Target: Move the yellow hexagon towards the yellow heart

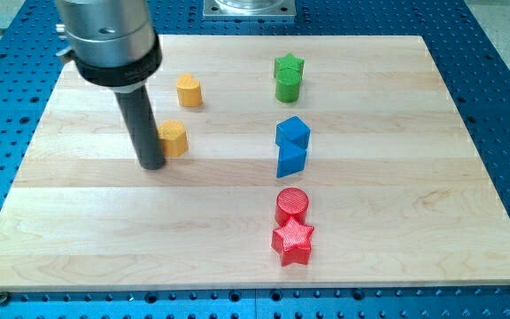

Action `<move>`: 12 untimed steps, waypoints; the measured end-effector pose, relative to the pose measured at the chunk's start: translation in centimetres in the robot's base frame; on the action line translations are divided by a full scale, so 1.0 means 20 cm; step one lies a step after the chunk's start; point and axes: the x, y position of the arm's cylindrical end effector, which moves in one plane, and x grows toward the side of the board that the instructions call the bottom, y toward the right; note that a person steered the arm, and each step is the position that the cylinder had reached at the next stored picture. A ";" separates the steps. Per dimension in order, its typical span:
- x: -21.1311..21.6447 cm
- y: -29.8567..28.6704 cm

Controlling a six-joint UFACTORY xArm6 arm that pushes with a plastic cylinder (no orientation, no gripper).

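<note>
The yellow hexagon (174, 138) lies on the wooden board (370, 195) left of centre. The yellow heart (189, 90) lies a short way above it, slightly to the right. My tip (152, 165) rests on the board right at the hexagon's lower left side, touching or almost touching it. The dark rod rises from there to the grey arm head at the view's top left.
A green star (288, 77) stands at the top centre. Two blue blocks (292, 146) sit together in the middle. A red cylinder (291, 206) and a red star (292, 241) sit together lower down. A blue perforated table surrounds the board.
</note>
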 end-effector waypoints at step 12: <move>0.45 -0.41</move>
